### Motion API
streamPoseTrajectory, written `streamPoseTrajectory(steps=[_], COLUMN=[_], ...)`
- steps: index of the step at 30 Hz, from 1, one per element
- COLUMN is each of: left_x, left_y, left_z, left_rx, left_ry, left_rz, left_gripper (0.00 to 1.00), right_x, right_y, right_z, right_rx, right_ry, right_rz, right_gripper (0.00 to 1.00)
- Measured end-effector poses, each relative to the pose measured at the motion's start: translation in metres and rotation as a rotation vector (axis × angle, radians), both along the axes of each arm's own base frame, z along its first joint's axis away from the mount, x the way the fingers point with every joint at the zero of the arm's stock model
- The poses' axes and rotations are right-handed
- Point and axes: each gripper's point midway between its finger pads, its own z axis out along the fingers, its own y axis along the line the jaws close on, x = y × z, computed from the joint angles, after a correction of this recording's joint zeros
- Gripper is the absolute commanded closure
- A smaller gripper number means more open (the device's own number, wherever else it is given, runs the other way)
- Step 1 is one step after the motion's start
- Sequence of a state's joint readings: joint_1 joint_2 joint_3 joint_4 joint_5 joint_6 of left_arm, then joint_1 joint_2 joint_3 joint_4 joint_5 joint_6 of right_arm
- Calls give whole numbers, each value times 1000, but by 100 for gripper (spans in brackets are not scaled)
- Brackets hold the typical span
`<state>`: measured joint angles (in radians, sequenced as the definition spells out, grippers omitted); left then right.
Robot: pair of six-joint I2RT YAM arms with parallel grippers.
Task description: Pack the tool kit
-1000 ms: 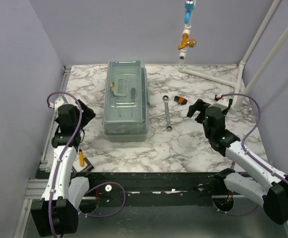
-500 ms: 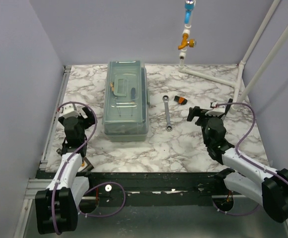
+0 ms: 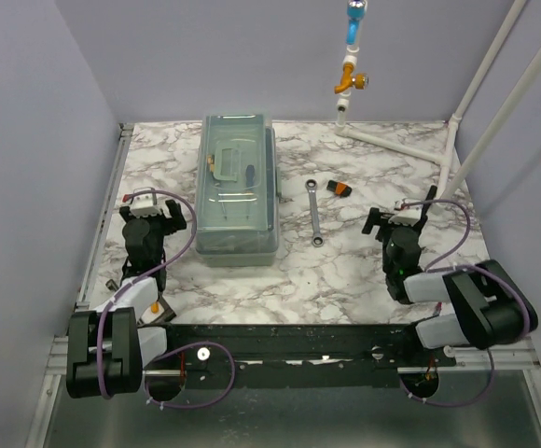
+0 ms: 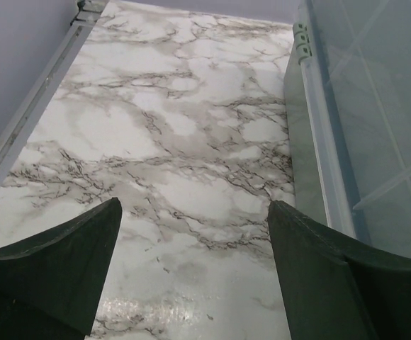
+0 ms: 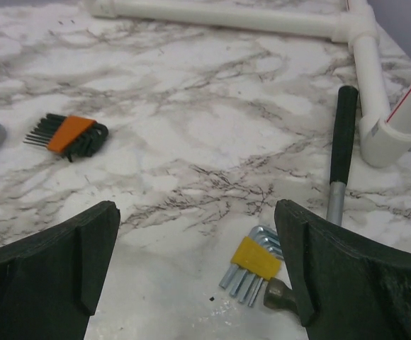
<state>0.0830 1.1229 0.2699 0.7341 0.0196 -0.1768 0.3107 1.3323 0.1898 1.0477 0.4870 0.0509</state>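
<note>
The loose tools were small stiff steel, judged light but slick on the marble-patterned surface [image 3: 252, 280]. The wrench [image 3: 315, 213] lay flat just right of the toolbox [image 3: 236, 191]; it looked best pinched across its thin shank near the middle, though so flat a thing would probably need the fingers pressed right down to the surface. The black and orange hex key set [image 5: 67, 134] sat a little further right of the toolbox, thicker and likely easier to take across its orange holder. The yellow hex key set [image 5: 256, 263] and a black-handled tool [image 5: 344, 138] lay well to the right of the toolbox, the tool's metal end touching or just beside the yellow set, so lifting one could drag the other. The toolbox was clear hard plastic with some tools showing inside; its lid looked shut from above, which would block dropping anything in, and whether it was latched could not be told. The right gripper [image 5: 195, 212] hung low, well right of the toolbox, spread wide and empty, facing the hex sets. The left gripper [image 4: 191, 212] sat just left of the toolbox, also wide apart with nothing between its fingers, the toolbox wall close beside it. A white pipe [image 5: 227, 18] ran beyond the tools right of the toolbox, crowding the black-handled tool
</note>
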Motion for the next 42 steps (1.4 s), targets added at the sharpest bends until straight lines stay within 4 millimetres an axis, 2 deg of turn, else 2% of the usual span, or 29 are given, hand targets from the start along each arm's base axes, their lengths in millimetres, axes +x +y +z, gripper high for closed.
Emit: streamPoseTrajectory(steps=[4, 6, 9, 14, 15, 16, 21, 26, 33, 42], left_x=[6, 8, 10, 14, 14, 13, 12, 8, 12, 12], left_y=[2, 2, 2, -7, -9, -11, -12, -8, -15, -18], left_z=[12, 12, 14, 13, 10, 7, 7, 8, 12, 7], left_rx=[28, 36, 48, 80, 83, 88, 101, 93, 111, 119], left_ry=[-69, -77, -91, -113, -114, -109, -121, -140, -142, -122], left_rz=[0, -1, -5, -55, -64, -79, -87, -57, -82, -93], left_gripper=[15, 16, 16, 15, 10, 2, 1, 1, 2, 1], right_x=[7, 9, 18, 35, 36, 37, 32, 32, 33, 33], right_y=[-8, -13, -24, -34, -34, -34, -34, -33, -32, -32], right_z=[-31, -39, -29, -13, -12, -12, -24, -23, -19, -18], right_rx=[-32, -36, -2, 48, 56, 64, 74, 78, 81, 81], right_ry=[51, 68, 31, -19, -23, -24, -8, -18, -36, -38], right_rz=[-25, -35, -70, -72, -68, -62, -50, -44, -40, -39], right_gripper=[0, 0, 1, 1, 1, 0, 0, 0, 0, 0])
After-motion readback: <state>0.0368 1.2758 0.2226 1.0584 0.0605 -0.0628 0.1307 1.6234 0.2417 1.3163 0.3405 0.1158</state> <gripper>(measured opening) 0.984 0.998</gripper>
